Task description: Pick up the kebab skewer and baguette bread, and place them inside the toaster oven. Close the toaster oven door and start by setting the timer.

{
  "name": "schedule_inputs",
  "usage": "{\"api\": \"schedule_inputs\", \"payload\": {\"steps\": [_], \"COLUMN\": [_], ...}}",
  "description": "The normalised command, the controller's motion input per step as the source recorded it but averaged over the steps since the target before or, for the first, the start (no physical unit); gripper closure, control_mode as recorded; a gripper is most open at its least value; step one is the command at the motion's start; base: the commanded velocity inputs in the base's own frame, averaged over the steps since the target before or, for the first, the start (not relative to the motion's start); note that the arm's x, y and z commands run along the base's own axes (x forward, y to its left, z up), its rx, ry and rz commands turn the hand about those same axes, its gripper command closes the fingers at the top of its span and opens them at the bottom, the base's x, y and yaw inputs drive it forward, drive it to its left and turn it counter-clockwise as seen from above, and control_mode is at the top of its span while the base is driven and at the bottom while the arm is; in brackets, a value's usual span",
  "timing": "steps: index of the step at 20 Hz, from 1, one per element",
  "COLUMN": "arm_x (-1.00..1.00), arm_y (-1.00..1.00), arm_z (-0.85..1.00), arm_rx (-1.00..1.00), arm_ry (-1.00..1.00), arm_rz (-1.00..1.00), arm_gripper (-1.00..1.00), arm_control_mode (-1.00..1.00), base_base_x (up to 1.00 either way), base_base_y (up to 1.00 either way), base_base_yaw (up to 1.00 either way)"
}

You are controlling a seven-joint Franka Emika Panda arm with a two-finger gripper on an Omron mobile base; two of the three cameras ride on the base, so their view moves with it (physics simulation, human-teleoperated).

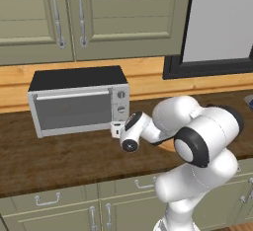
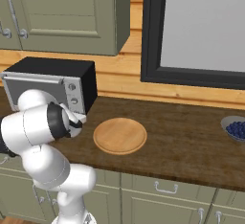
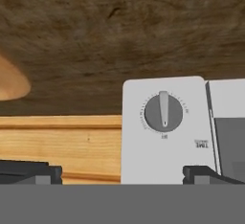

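The silver toaster oven (image 1: 79, 79) stands on the counter against the back wall, and its door (image 1: 74, 109) is closed. My gripper (image 1: 116, 129) hovers just off the oven's lower right corner, in front of the knob column (image 1: 121, 101). In the hand view, which is rolled upside down, the jaws of my gripper (image 3: 119, 175) stand wide open with nothing between them. A round grey timer knob (image 3: 163, 113) on the white panel lies straight ahead, a little apart from the fingertips (image 3: 206, 173). The kebab skewer and baguette bread are out of view.
A bare round wooden plate (image 2: 119, 135) lies on the dark wooden counter right of the oven. A bowl of blueberries (image 2: 237, 128) sits at the far right. Green wall cabinets (image 1: 74, 13) hang above, and a dark-framed window (image 2: 201, 31) is behind.
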Motion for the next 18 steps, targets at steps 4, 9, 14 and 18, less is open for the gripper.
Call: {"api": "schedule_inputs", "payload": {"steps": [4, 9, 14, 18], "arm_x": [0.01, 0.05, 0.22, 0.21], "arm_y": [0.0, 0.0, 0.0, 0.0], "arm_z": [-0.11, -0.12, -0.02, -0.1], "arm_rx": [0.0, 0.0, 0.0, 0.0], "arm_ry": [0.0, 0.0, 0.0, 0.0], "arm_rz": [0.0, 0.0, 0.0, 0.0], "arm_gripper": [-1.0, -1.0, -1.0, 1.0], "arm_control_mode": [-1.0, -1.0, -1.0, -1.0], "base_base_x": [0.0, 0.0, 0.0, 0.0], "base_base_y": [0.0, 0.0, 0.0, 0.0], "base_base_yaw": [0.0, 0.0, 0.0, 0.0]}}
